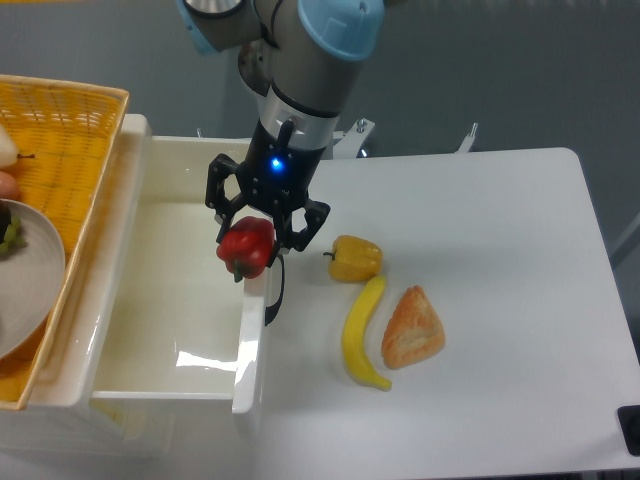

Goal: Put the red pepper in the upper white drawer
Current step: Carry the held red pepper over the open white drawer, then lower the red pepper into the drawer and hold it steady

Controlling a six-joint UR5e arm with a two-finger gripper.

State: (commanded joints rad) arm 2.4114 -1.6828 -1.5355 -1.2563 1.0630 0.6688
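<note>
One fixed view looks steeply down on the table [480, 300] from above its near edge, facing the far wall at 12 o'clock. It sits fairly near: the tabletop fills most of the frame, its right corners showing at 2 and 4 o'clock. The drawer [160, 300] lies at 8 o'clock, the basket [70, 130] is cut off at 9 to 10, and the arm [300, 80] enters at 12.
</note>
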